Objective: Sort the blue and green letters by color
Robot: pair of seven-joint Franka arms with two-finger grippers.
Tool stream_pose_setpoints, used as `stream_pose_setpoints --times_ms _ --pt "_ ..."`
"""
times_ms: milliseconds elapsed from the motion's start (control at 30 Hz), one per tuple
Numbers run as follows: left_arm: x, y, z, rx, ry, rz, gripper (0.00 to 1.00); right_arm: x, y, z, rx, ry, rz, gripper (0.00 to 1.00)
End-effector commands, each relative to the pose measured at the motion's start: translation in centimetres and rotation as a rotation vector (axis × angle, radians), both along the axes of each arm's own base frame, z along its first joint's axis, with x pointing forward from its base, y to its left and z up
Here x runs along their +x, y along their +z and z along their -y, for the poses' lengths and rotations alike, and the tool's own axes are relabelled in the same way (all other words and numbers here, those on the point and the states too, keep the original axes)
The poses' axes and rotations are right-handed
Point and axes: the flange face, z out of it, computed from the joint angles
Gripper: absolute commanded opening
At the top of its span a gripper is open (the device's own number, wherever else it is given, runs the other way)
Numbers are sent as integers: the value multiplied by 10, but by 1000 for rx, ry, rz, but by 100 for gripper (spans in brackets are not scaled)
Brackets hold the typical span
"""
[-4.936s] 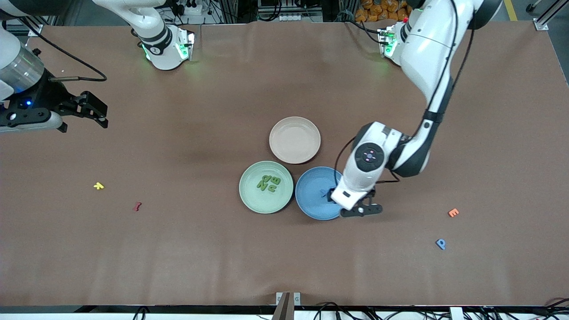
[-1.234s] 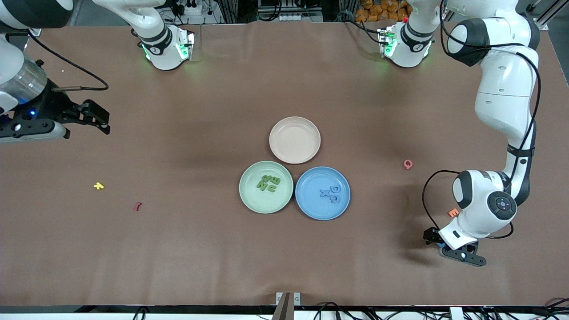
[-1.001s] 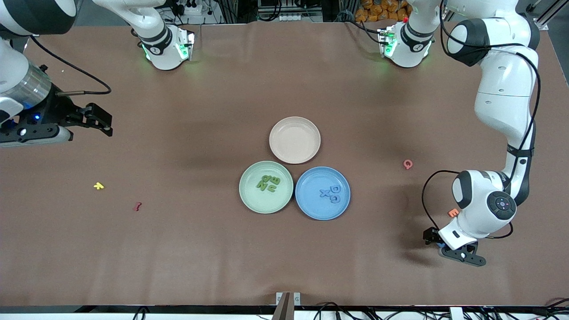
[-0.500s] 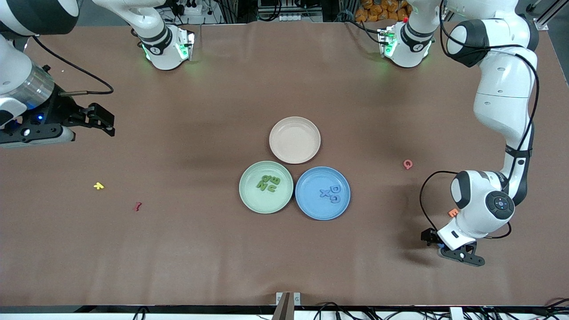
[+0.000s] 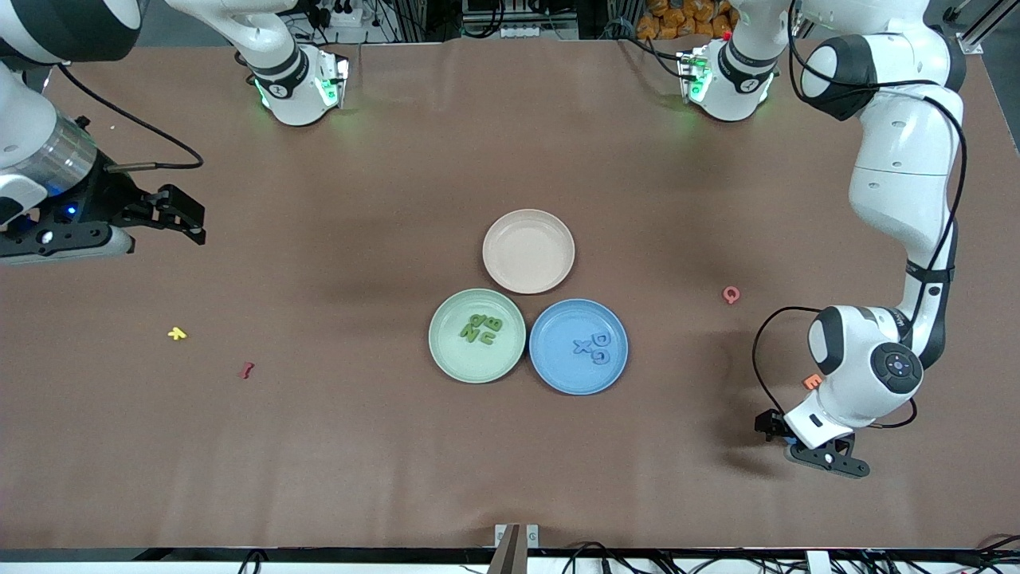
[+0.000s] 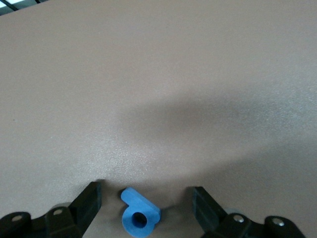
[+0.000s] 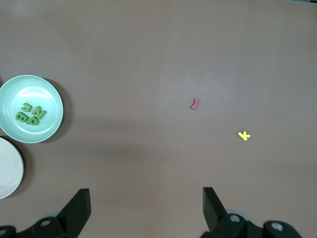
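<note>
A blue letter P [image 6: 140,216] lies flat on the brown table near the left arm's end, close to the front camera. My left gripper [image 6: 146,191] [image 5: 789,440] is down around it, open, with a gap between each finger and the letter. Blue letters X, G and D [image 5: 594,347] lie in the blue plate [image 5: 558,371]. Several green letters [image 5: 481,328] [image 7: 29,114] lie in the green plate [image 5: 446,352] [image 7: 49,96]. My right gripper [image 5: 182,217] [image 7: 146,198] waits open and empty above the right arm's end of the table.
An empty pink plate [image 5: 528,250] stands just farther from the front camera than the two coloured plates. A pink Q [image 5: 731,295] and an orange E [image 5: 812,382] lie near the left arm. A yellow letter [image 5: 177,333] and a dark red letter [image 5: 246,370] lie toward the right arm's end.
The left gripper has left the blue plate and come down around the blue P; over the last second it has hardly moved. The right gripper has drifted slightly toward the table's middle.
</note>
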Motion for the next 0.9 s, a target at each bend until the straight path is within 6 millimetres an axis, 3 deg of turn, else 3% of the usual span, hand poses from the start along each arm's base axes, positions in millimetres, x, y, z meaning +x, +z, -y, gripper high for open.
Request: stream_pose_setpoints --times_ms 0,233,567,867 --pt "-10 -5 1 -18 14 -6 85 2 4 -3 12 20 -1 100" --pt "-11 1 -1 -25 22 -1 92 2 5 -3 19 14 -2 100" --pt "-13 15 -2 -18 17 7 95 2 10 -5 20 14 7 100" --pt "-20 13 0 -16 16 -10 96 4 5 -6 20 12 -1 100"
